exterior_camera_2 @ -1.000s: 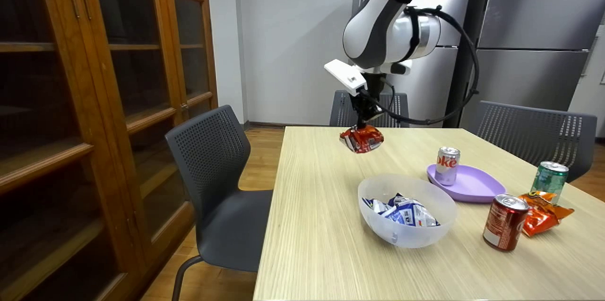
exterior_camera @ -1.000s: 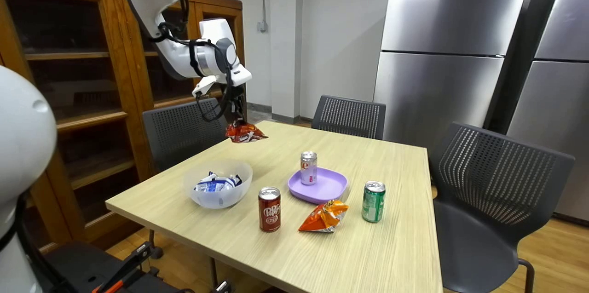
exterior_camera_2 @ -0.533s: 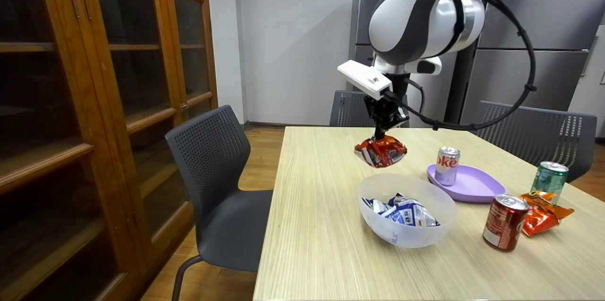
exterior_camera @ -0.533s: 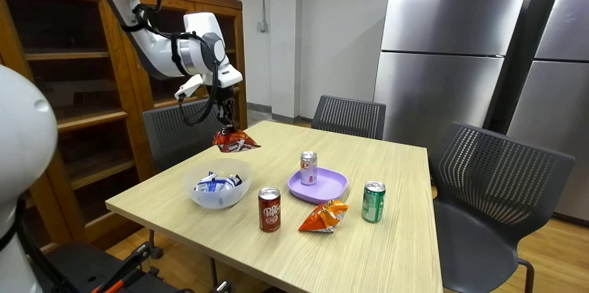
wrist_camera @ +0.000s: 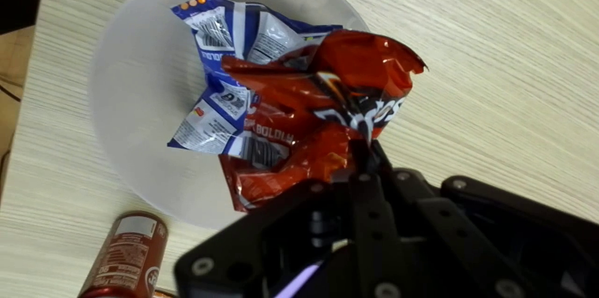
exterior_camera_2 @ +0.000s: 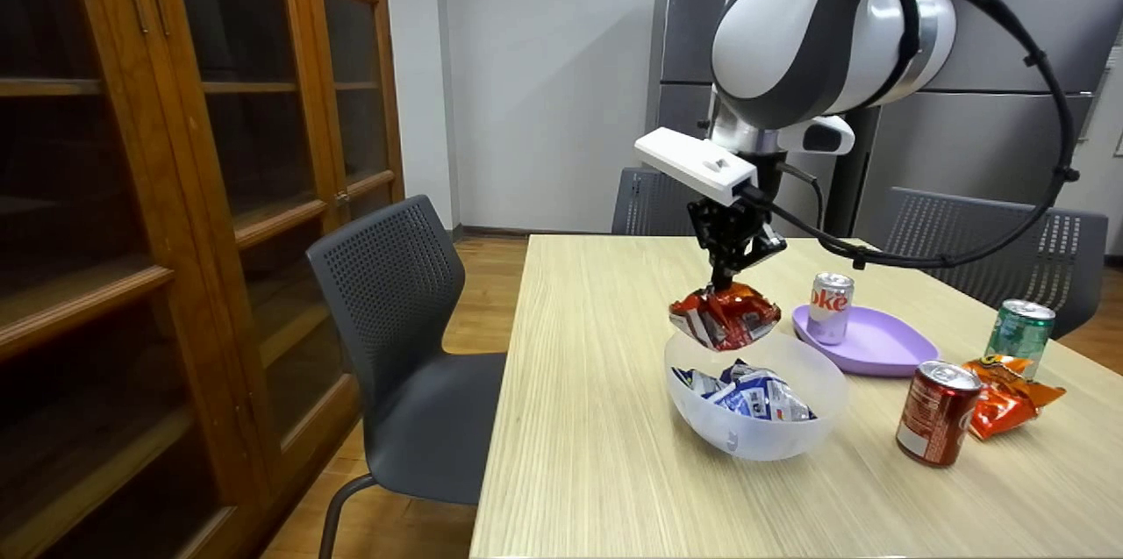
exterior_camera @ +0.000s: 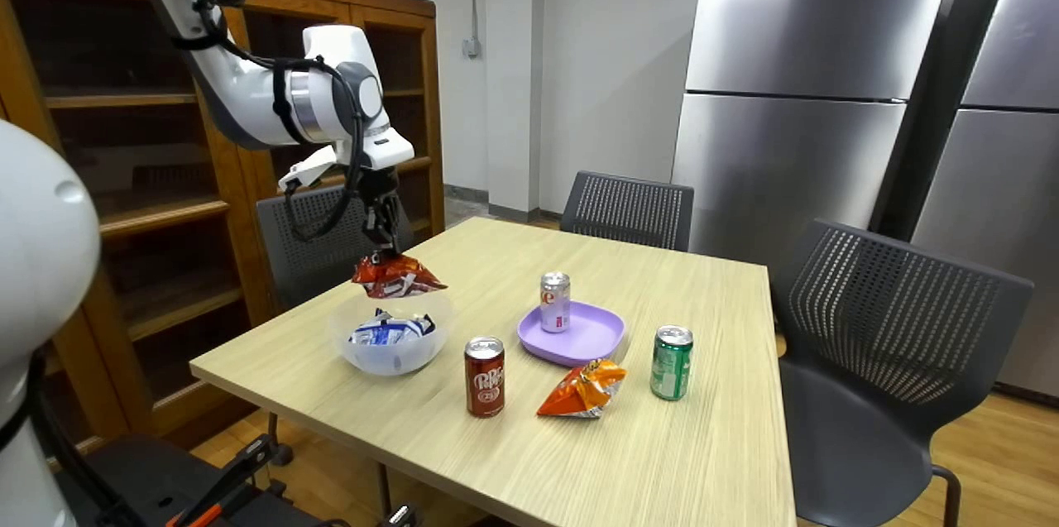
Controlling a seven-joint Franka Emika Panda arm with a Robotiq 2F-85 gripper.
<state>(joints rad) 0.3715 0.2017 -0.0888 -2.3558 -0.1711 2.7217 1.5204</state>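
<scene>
Carried sideways over the past second, one crumpled, glossy red bag (exterior_camera_2: 726, 319) hangs pinched in the gripper (exterior_camera_2: 721, 281) above the rim of one translucent bowl (exterior_camera_2: 761, 441), with three cans (exterior_camera_2: 937, 419), one orange bag (exterior_camera_2: 1007, 399) and one purple plate (exterior_camera_2: 886, 347) nearby.

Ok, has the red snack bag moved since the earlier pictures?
Yes. In an exterior view the red snack bag has moved down and to the picture's right, toward the bowl, which stayed put.
</scene>
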